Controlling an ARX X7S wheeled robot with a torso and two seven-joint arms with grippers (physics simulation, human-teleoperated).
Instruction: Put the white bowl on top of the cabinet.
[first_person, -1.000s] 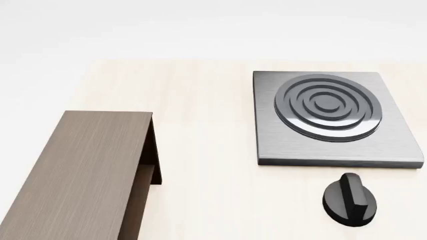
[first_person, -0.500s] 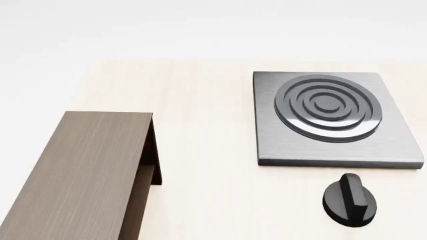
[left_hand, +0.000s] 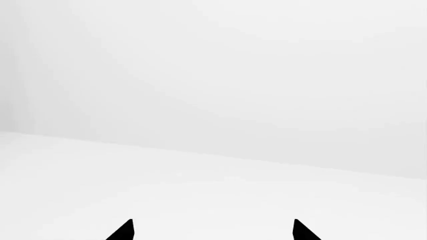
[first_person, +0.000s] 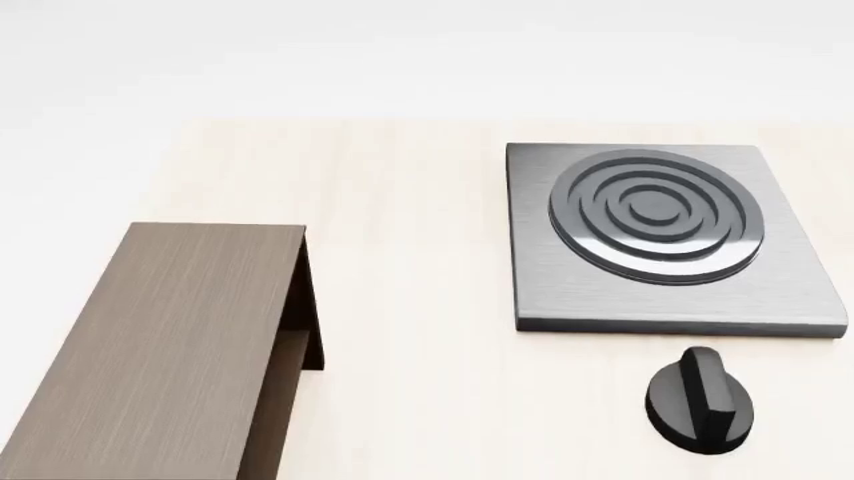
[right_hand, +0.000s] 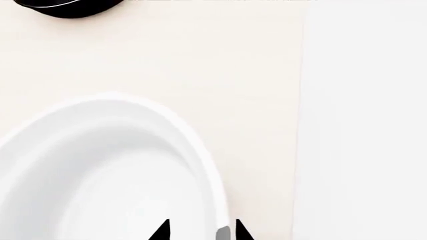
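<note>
your right gripper jaws straddle the white bowl rim, clamped or not: can't tell | left gripper jaws apart, nothing between | cabinet top bare

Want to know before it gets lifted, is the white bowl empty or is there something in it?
Empty as far as it shows: in the right wrist view the white bowl shows only smooth white interior. Part of it runs out of frame, so the rest cannot be told.
</note>
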